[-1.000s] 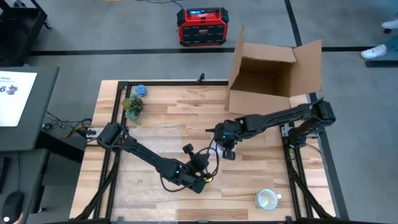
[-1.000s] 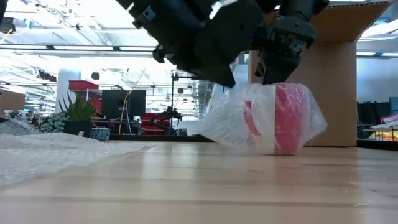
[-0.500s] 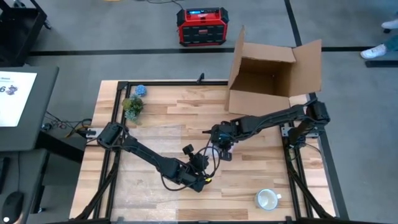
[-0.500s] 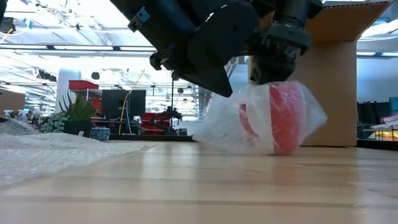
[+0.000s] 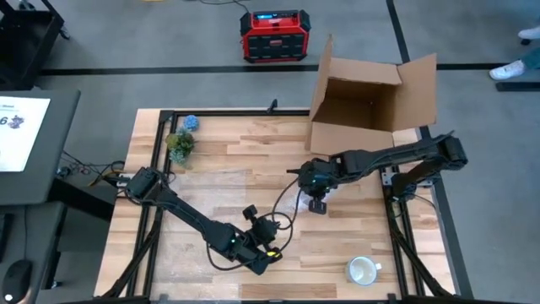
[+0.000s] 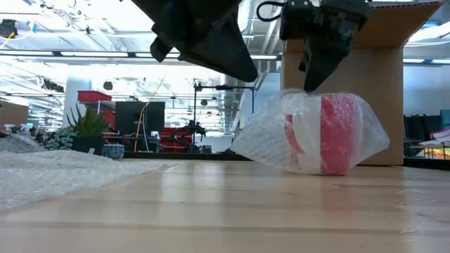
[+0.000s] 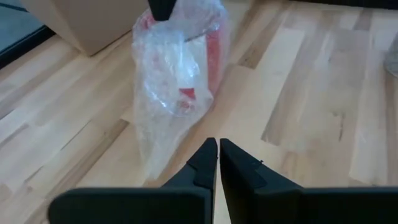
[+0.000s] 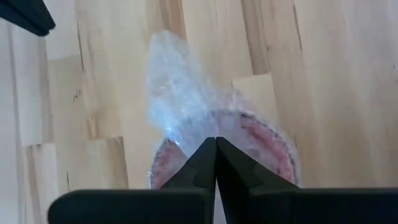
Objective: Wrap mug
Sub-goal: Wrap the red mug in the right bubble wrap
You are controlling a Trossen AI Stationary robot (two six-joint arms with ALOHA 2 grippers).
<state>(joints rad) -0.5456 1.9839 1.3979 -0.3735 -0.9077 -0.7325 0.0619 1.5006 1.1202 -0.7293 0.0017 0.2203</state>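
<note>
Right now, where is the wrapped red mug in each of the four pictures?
High view: mug mostly hidden under the right arm's gripper, mid-table.
Low view: mug right of centre, on the table.
Left wrist view: mug upper middle.
Right wrist view: mug at centre, behind the fingers.
Shared landmark: the cardboard box beside it.

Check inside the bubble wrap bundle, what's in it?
Through the bubble wrap a red mug shows, standing on the table. The wrap blurs its handle and inside. The right pincer is shut just above it.
</note>
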